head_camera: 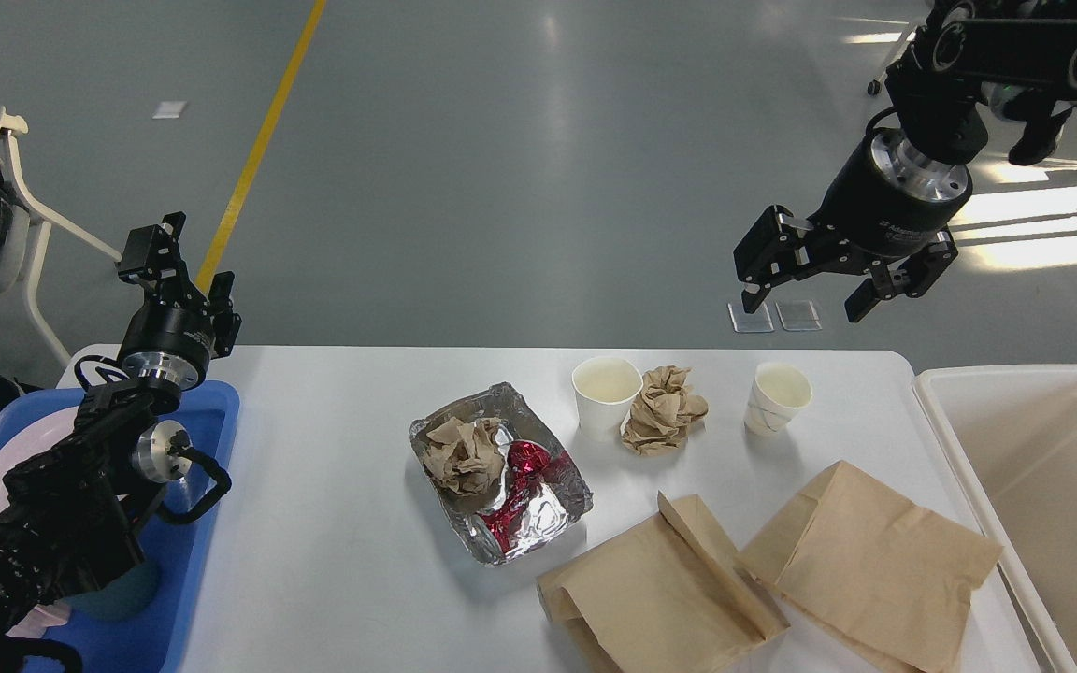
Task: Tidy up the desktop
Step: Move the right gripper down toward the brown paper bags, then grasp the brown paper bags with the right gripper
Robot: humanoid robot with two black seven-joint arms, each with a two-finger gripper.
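Observation:
The white desktop (333, 449) carries a foil tray (565, 500) holding crumpled brown paper (464, 455) and a red wrapper (524, 467). Behind the tray stand a white paper cup (606, 393), a brown paper ball (662, 408) and a second paper cup (777, 397). Two flat brown paper bags (660, 589) (870, 561) lie at the front right. My right gripper (811, 292) hangs open and empty, high above the table's far edge near the second cup. Over the far left corner my left gripper (185, 271) is open and empty too.
A blue tray (174, 598) at the left edge holds a pink plate (24, 449) and a teal cup (118, 589), partly under my left arm. A deep off-white bin (1043, 486) stands at the right of the table. Chairs stand on the grey floor behind.

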